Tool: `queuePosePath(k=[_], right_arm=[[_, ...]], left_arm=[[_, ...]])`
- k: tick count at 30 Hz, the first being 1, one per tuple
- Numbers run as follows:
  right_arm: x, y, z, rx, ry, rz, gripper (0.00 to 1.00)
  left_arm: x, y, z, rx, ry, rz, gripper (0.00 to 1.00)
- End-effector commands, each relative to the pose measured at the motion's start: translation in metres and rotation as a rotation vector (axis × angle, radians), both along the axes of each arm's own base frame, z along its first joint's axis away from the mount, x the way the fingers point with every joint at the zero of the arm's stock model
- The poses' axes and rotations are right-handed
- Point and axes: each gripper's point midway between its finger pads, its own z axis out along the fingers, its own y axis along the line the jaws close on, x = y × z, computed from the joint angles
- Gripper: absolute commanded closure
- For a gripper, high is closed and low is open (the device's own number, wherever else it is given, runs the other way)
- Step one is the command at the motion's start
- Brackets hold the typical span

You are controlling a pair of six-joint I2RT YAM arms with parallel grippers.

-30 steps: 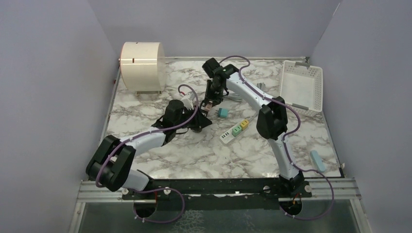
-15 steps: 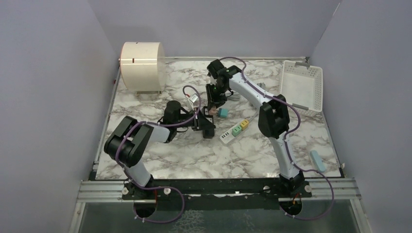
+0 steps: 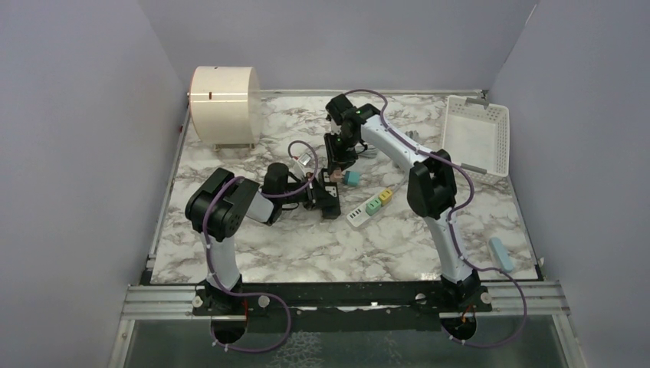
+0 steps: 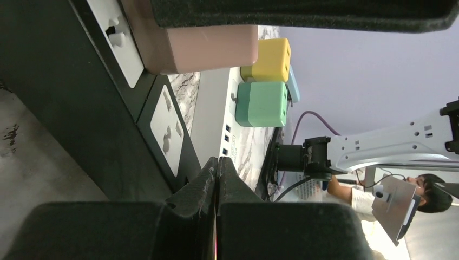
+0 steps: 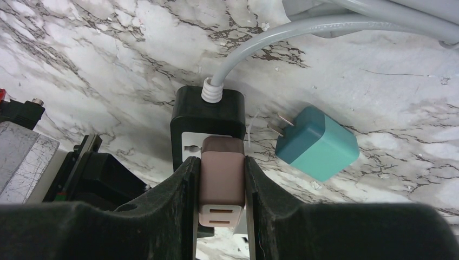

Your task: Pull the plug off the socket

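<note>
**A:** Where is the plug right now?

**B:** The blocky, dusty-pink plastic plug sits in the end socket of the black plastic power strip. Its base is flush on the white socket face, so it is not out yet. The strip lies near the middle of the white-and-grey marble table. A round grey cable leaves the strip's end through a ribbed collar.

**A:** Who has hold of it?

**B:** The right gripper is clamped on the plug, with one black padded finger pressing each long side. The left gripper is lower on the same strip, nearer the arm bases. In the left wrist view its fingers are shut together beside the strip. I cannot tell whether they touch it.

**A:** Any brand or writing?

**B:** Any lettering on the plug or the strip is too small to read. The plug's outer end shows two thin slots.

**A:** And around it?

**B:** A teal cube-shaped adapter lies on the marble just beside the strip, its two flat prongs pointing towards it. Nearer the arms, a slim white power strip carries a green cube adapter and a yellow cube adapter side by side. A white slatted plastic basket stands at the far right, and a cream cylindrical drum at the far left.
</note>
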Motion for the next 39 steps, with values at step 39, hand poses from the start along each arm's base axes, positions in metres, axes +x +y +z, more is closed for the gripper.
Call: queuePosePath(k=[39], right_arm=[[-0.020, -0.022, 0.007, -0.277, -0.186, -0.206, 0.99]], left_arm=[[0.012, 0.010, -0.062, 0.004, 0.204, 0.182, 1.00]])
